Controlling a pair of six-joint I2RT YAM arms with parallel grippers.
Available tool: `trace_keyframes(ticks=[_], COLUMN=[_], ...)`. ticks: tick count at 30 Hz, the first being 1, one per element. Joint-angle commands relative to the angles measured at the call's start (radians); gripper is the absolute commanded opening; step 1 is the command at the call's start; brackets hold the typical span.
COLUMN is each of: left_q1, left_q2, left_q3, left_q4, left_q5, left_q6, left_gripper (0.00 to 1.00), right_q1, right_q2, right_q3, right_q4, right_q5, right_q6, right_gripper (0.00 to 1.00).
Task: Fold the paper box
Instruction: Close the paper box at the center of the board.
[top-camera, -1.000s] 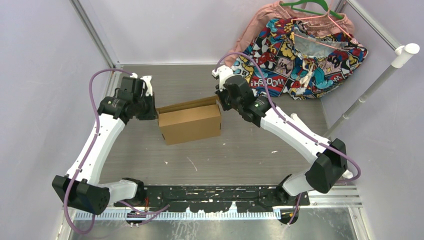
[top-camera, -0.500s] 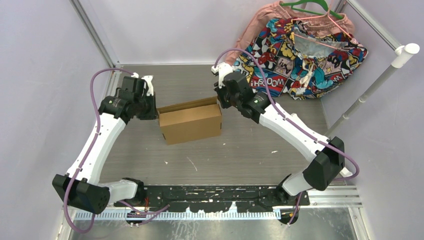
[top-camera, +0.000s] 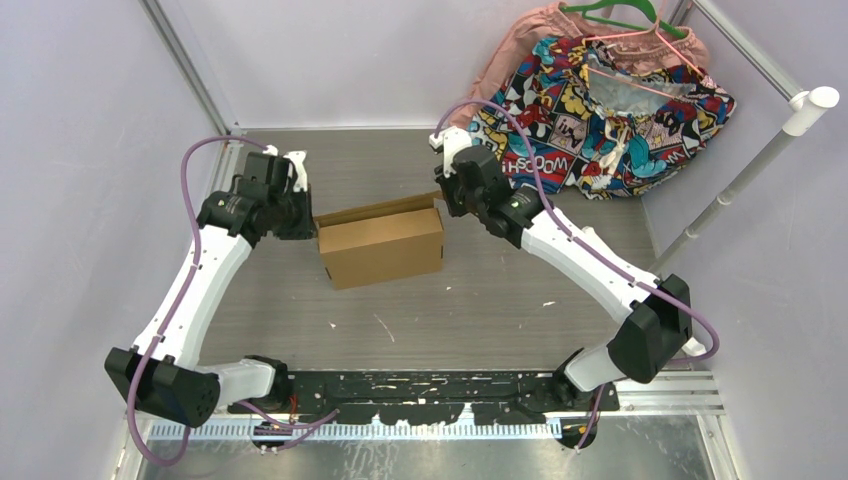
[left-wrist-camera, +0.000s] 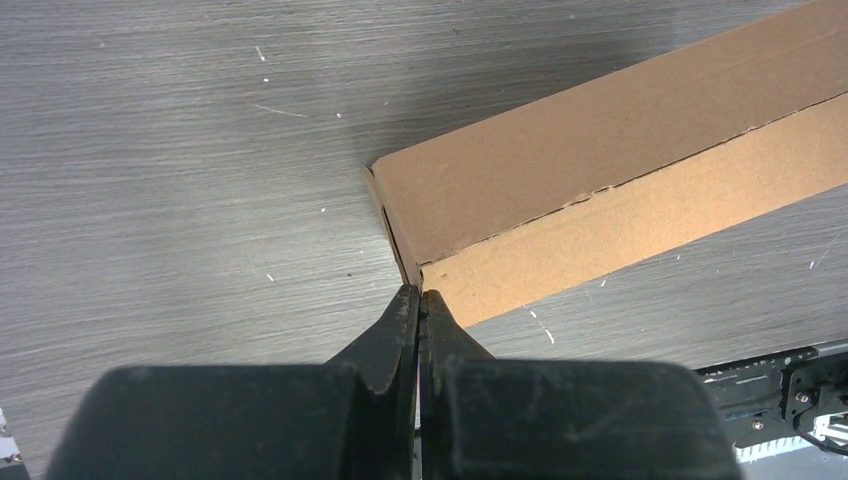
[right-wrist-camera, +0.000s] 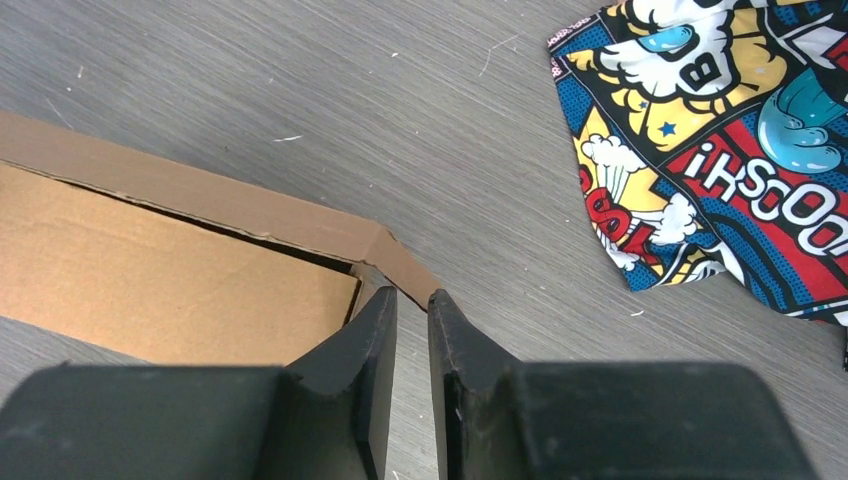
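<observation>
The right pincer (right-wrist-camera: 411, 305) is now slightly parted where it was shut a second ago, and nothing is held between its jaws. Just ahead of its tips, a corner of the paper box (right-wrist-camera: 170, 270) is left free on the table (right-wrist-camera: 300, 90). The left pincer (left-wrist-camera: 420, 300) is kept closed, its tips set against the opposite corner. This corner's tuck is not yet finished, and a dark slit remains along the lid.

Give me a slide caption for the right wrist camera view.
Right gripper, jaws slightly parted, poised at the corner of the paper box on the grey table, comic-print cloth beyond.
</observation>
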Motion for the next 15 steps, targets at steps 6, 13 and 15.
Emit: trace_keyframes(ticks=[6, 13, 15], left_q1=[-0.005, -0.005, -0.005], left_q2=[0.002, 0.001, 0.002], left_q3=[0.045, 0.048, 0.048], left_q4=[-0.014, -0.018, -0.018], left_q5=[-0.006, -0.008, -0.008], left_q6=[0.015, 0.018, 0.018], left_gripper=[0.0, 0.0, 0.0], right_q1=[-0.025, -0.027, -0.028], right_q2=[-0.04, -0.046, -0.045], right_q3=[-0.021, -0.022, -0.018], right_q4=[0.072, 0.085, 0.085], right_q5=[-0.03, -0.041, -0.048], right_q6=[-0.01, -0.008, -0.011], right_gripper=[0.21, 0.27, 0.28])
